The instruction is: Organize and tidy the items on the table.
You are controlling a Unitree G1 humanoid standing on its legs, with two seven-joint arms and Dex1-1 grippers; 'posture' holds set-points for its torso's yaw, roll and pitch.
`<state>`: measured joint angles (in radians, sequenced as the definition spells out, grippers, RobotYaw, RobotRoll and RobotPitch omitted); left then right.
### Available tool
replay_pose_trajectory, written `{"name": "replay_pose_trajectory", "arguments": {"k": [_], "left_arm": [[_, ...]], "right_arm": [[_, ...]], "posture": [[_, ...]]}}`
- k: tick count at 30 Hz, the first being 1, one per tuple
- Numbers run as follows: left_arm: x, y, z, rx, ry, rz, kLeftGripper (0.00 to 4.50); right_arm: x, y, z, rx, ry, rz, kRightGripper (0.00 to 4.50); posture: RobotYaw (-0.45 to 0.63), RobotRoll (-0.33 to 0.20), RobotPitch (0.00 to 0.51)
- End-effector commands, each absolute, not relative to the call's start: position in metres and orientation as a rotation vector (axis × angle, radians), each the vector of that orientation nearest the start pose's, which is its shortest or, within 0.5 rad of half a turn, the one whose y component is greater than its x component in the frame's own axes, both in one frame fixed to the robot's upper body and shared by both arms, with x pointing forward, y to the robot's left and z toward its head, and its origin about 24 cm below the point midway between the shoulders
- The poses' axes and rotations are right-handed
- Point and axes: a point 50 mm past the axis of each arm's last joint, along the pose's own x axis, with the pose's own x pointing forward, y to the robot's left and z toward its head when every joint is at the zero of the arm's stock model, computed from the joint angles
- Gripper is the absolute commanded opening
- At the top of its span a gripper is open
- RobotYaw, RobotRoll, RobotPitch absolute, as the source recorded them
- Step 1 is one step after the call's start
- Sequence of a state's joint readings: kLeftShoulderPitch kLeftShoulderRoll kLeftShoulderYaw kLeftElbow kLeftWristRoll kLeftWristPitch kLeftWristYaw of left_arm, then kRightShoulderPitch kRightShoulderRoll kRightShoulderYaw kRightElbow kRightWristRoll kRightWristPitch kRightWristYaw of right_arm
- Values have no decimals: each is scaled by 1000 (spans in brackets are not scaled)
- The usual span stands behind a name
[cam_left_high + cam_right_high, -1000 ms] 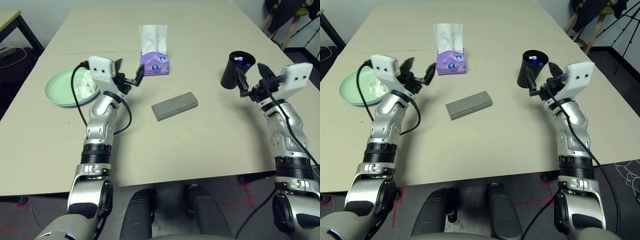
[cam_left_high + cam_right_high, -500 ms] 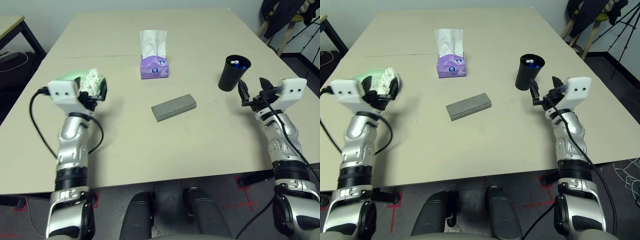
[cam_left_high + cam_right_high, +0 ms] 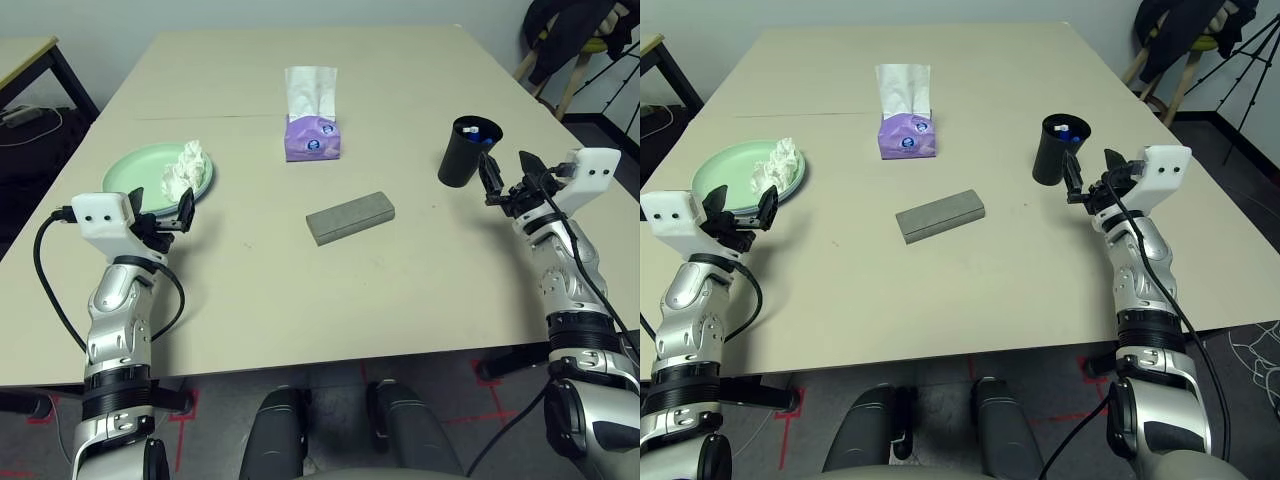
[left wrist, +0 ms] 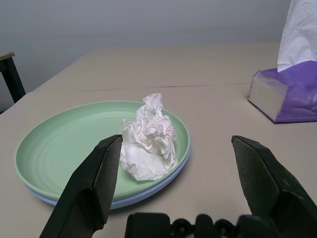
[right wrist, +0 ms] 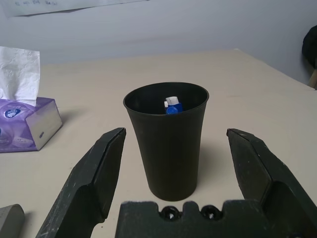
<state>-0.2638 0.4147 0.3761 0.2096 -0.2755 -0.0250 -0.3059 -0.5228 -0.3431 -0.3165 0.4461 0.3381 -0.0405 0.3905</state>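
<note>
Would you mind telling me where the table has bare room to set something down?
The near strip of the table, in front of the case, is bare between the open left gripper and right gripper. The far end behind the tissue box is free too. Tightest: around the plates and cup.

Table layout
Tissue [image 3: 187, 167] on stacked plates [image 3: 135, 172] at left; glasses case [image 3: 350, 216] centre; tissue box [image 3: 312, 135] behind it; cup [image 3: 463, 152] holding pens [image 5: 172, 104] right.
</note>
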Motion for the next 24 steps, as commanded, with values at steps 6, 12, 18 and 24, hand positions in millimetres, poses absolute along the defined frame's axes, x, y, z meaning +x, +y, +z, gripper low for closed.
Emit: {"name": "replay_pose_trajectory", "arguments": {"k": [6,12,18,24], "left_arm": [[285,296,120,82,-194,66,4500],[284,301,123,82,-227,117,4500],[284,300,124,74,-240,101,4500],[286,299,123,73,-227,90,4500]], "right_arm": [[333,-252,131,93,-229,121,4465],[333,-252,131,87,-228,123,4465],[333,-251,129,90,-226,126,4465],[333,-250,129,89,-227,124,4465]], "posture": [[49,0,96],[52,0,101],[52,0,102],[48,0,100]]}}
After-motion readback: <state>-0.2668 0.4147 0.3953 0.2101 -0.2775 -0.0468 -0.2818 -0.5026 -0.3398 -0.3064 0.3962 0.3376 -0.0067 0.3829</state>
